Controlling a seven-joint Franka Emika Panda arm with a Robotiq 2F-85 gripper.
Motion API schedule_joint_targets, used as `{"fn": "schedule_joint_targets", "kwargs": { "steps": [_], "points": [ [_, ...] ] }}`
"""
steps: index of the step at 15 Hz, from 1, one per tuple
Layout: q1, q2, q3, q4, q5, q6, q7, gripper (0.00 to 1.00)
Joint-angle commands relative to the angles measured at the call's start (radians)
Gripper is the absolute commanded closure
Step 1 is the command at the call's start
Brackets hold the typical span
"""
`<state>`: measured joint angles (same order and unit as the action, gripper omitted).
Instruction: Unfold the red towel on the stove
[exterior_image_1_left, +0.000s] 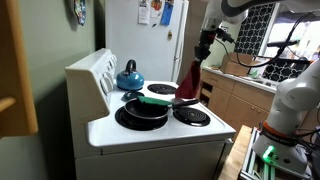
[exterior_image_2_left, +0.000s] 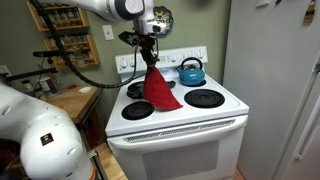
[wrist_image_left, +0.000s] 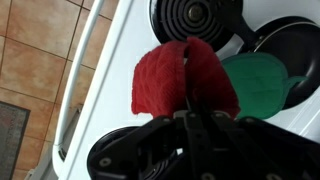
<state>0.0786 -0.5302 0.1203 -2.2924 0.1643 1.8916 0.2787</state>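
Note:
My gripper (exterior_image_1_left: 203, 52) (exterior_image_2_left: 150, 58) hangs above the white stove (exterior_image_1_left: 160, 132) (exterior_image_2_left: 180, 118), shut on the top corner of the red towel (exterior_image_1_left: 189, 82) (exterior_image_2_left: 158, 88). The towel dangles below it, its lower edge near or on the stovetop between the burners. In the wrist view the red towel (wrist_image_left: 185, 80) hangs straight down from my shut gripper (wrist_image_left: 188, 116), over the stovetop and beside a green pot holder (wrist_image_left: 258, 82).
A blue kettle (exterior_image_1_left: 130, 75) (exterior_image_2_left: 192, 71) stands on a back burner. A black pan (exterior_image_1_left: 142, 108) with the green pot holder (exterior_image_1_left: 155, 100) sits on the other back burner. A white refrigerator (exterior_image_1_left: 150, 30) stands close by, a counter (exterior_image_1_left: 245, 80) lies beyond.

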Motion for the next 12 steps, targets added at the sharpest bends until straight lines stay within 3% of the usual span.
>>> {"fn": "schedule_joint_targets", "kwargs": {
  "steps": [1,3,12],
  "points": [
    [-0.030,-0.100,-0.011,-0.015,-0.061,-0.075,-0.031,0.99],
    [-0.029,-0.077,-0.001,0.005,-0.042,-0.057,-0.015,0.94],
    [-0.028,-0.089,-0.021,0.027,-0.039,-0.104,-0.051,0.99]
  ]
}}
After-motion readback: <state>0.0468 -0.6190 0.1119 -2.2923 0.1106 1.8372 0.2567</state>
